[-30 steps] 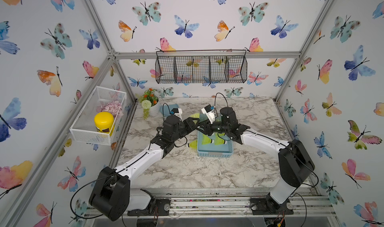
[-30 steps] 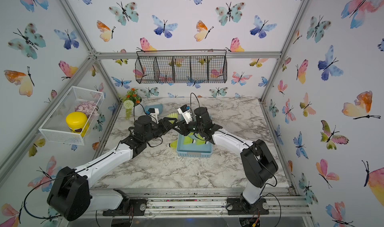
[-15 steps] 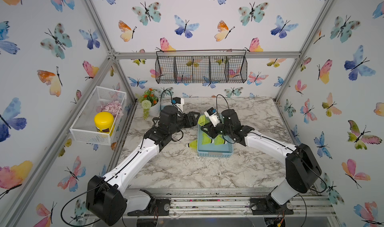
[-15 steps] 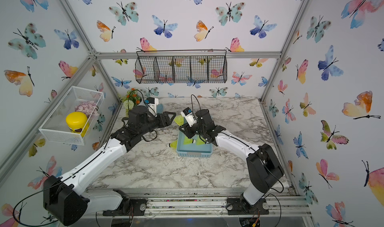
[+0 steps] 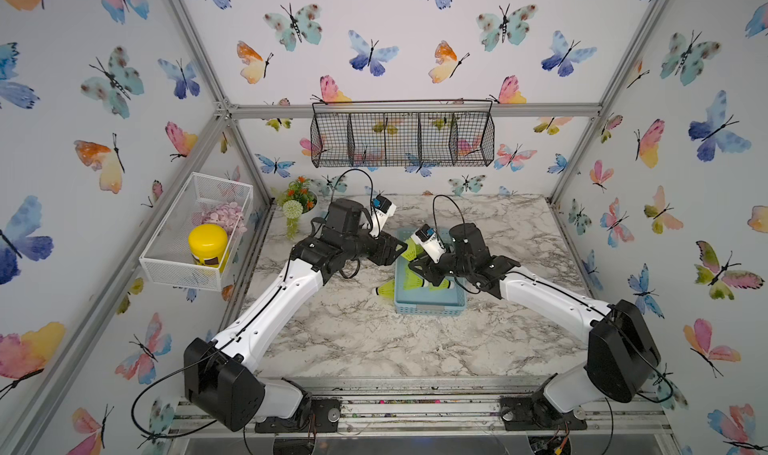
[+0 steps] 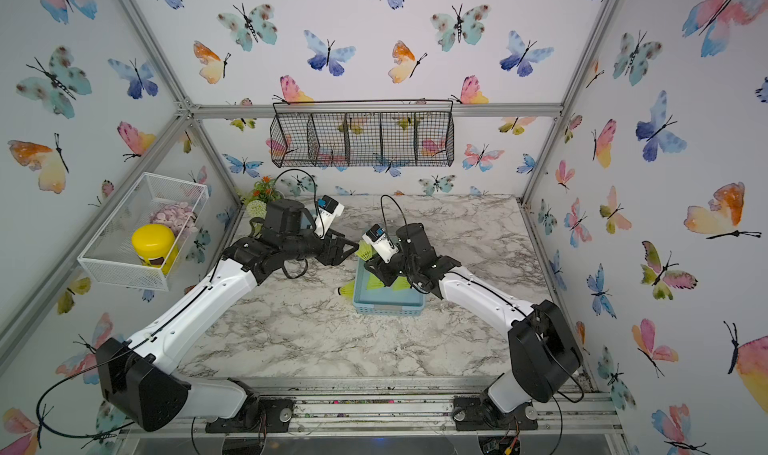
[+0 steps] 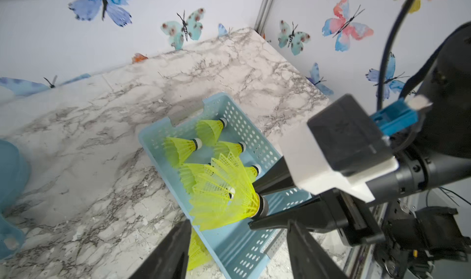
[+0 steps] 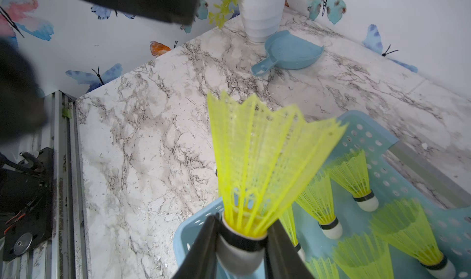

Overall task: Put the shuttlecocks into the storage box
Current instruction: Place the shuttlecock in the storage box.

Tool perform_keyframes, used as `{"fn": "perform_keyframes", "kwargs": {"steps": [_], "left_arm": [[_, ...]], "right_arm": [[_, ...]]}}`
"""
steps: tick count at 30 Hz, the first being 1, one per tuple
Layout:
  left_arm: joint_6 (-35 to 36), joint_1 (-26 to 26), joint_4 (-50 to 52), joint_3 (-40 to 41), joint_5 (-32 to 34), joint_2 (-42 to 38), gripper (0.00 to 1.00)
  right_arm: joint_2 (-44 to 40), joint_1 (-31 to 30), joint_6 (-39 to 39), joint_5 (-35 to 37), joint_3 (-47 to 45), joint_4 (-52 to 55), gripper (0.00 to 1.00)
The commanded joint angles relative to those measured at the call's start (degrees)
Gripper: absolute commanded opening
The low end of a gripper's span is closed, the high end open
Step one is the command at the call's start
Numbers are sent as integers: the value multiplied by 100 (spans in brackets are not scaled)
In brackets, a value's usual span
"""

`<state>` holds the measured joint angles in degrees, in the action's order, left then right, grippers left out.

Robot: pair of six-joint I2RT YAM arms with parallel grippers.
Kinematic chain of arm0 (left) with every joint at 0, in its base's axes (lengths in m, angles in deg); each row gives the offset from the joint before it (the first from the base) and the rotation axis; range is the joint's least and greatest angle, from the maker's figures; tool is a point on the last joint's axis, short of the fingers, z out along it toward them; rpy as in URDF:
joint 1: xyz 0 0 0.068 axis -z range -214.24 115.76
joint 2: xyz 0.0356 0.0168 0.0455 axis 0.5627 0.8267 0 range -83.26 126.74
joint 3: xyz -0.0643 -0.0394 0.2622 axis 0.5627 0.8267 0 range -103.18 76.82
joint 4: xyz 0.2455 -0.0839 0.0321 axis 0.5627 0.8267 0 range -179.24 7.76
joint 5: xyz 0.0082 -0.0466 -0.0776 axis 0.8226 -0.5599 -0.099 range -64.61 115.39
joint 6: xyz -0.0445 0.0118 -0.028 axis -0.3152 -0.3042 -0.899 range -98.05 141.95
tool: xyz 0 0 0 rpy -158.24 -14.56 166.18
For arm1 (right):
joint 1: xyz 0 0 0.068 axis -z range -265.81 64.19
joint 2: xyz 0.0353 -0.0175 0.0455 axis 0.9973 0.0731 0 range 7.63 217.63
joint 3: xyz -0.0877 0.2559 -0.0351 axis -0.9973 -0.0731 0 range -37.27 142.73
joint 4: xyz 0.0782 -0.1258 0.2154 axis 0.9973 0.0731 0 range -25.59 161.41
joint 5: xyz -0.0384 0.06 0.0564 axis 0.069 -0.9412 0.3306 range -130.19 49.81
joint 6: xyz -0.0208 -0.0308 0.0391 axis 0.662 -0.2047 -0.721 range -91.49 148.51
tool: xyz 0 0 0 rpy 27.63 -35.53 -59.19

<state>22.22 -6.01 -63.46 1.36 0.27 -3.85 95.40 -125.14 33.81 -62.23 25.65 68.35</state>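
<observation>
The light blue storage box [image 5: 430, 308] [image 6: 388, 307] sits mid-table with several neon yellow shuttlecocks [image 5: 412, 282] [image 7: 181, 150] [image 8: 354, 173] lying in it. My right gripper [image 5: 415, 263] [image 8: 242, 247] is shut on the white tip and black band of one shuttlecock [image 8: 260, 163] [image 7: 221, 196] [image 6: 365, 250], holding it above the box's far left part, skirt pointing away. One more shuttlecock [image 5: 385, 289] [image 6: 347, 290] lies on the table against the box's left wall. My left gripper [image 5: 401, 249] [image 7: 239, 249] hangs open and empty beside the held one.
A white flower pot [image 8: 262, 12] and a blue dustpan [image 8: 290, 53] stand at the far left of the marble table. A white wire basket [image 5: 195, 232] with a yellow jar hangs on the left wall, a black wire basket [image 5: 401, 139] on the back wall.
The left arm's wrist has lifted and drawn back a little, its open fingertips staying by the box. The right gripper keeps its shuttlecock and has sunk slightly toward the box.
</observation>
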Motion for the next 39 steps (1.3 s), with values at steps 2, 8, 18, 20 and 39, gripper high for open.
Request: {"fn": "perform_keyframes", "kwargs": {"steps": [2, 8, 18, 20, 39], "left_arm": [[516, -124, 346, -148, -787, 125, 58], [667, -125, 436, -224, -987, 319, 57], [667, -125, 537, -385, -1299, 643, 41], [715, -126, 618, -431, -1410, 687, 35], [-143, -139, 408, -451, -1272, 822, 0]], "right_arm": [[-137, -22, 255, -371, -49, 208, 32], [-111, -22, 331, -622, -25, 284, 32], [-84, -22, 339, -689, -7, 334, 33], [-89, -23, 340, -632, -7, 343, 33], [-492, -15, 79, 683, -440, 65, 58]]}}
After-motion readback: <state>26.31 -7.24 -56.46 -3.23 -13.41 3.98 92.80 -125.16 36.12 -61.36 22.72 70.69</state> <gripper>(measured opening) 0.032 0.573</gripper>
